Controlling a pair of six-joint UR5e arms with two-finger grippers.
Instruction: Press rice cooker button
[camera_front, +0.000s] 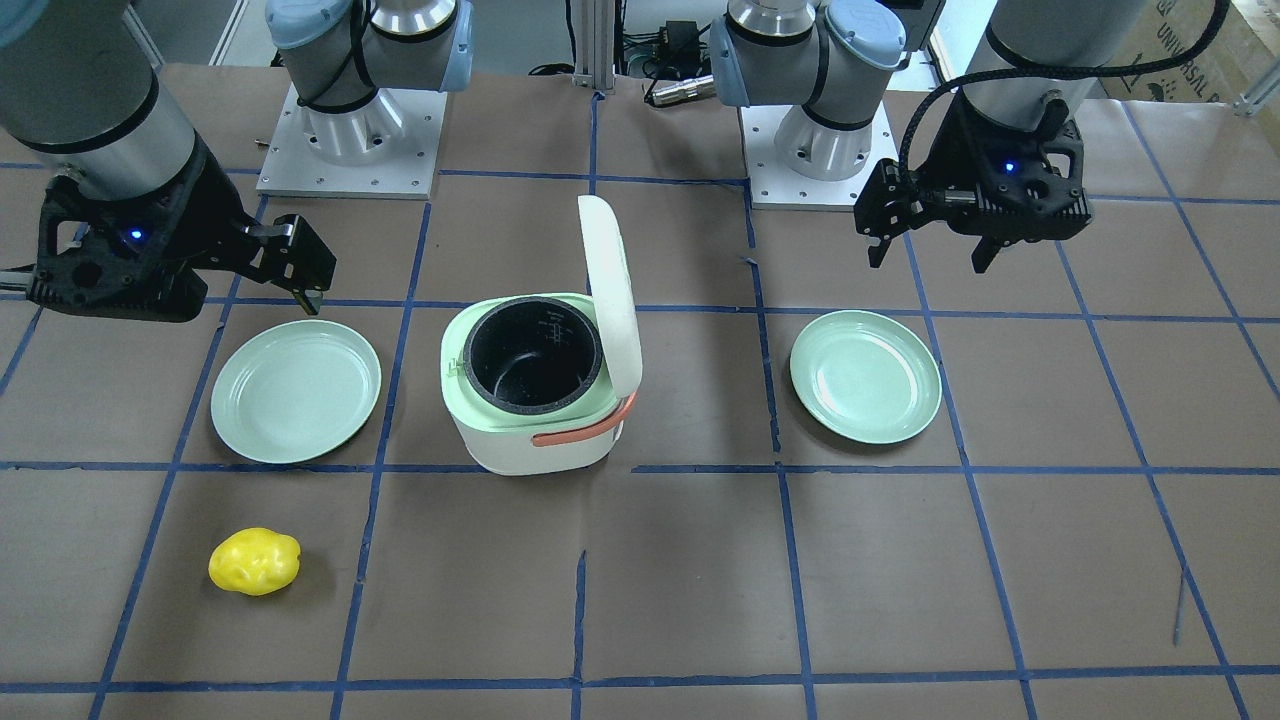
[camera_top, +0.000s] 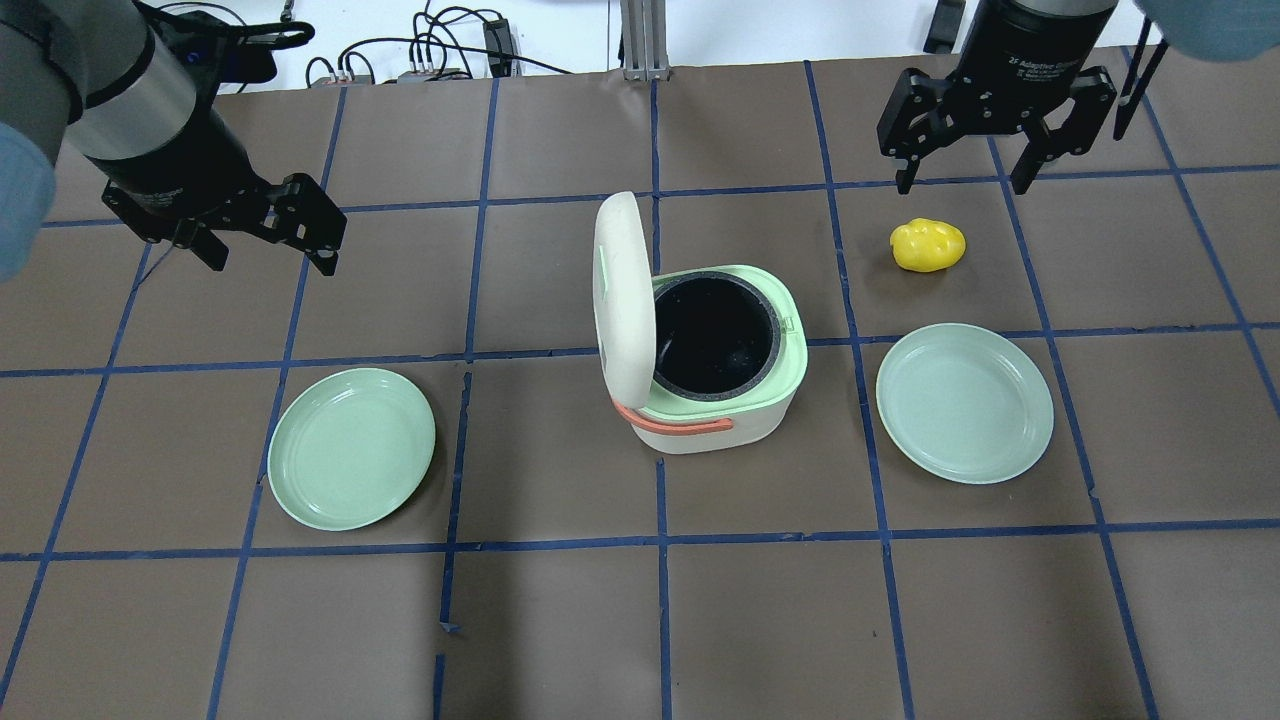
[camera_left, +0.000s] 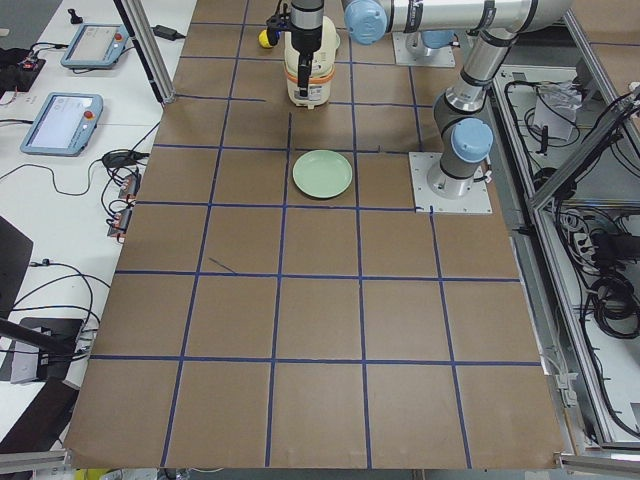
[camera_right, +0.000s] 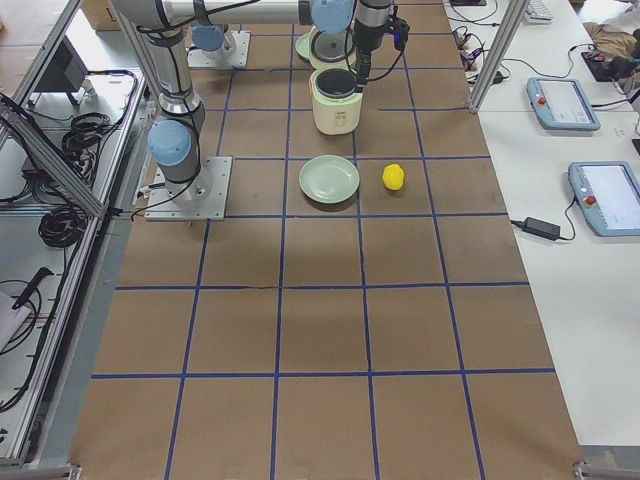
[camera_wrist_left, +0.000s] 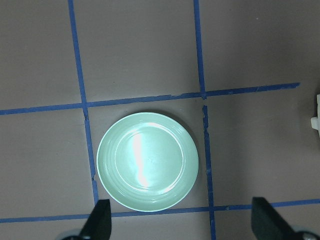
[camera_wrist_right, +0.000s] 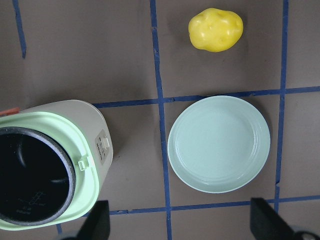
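The rice cooker stands mid-table, white with a pale green top and an orange handle. Its lid stands open and upright, and the black pot looks empty. A small button panel and a latch tab show on its side in the right wrist view. My left gripper is open and empty, up in the air behind the left plate, well left of the cooker. My right gripper is open and empty, high behind the yellow object, right of the cooker.
Two pale green plates flank the cooker, the left plate and the right plate. A yellow lumpy object lies beyond the right plate. Blue tape lines grid the brown table. The arm bases stand at the robot's edge.
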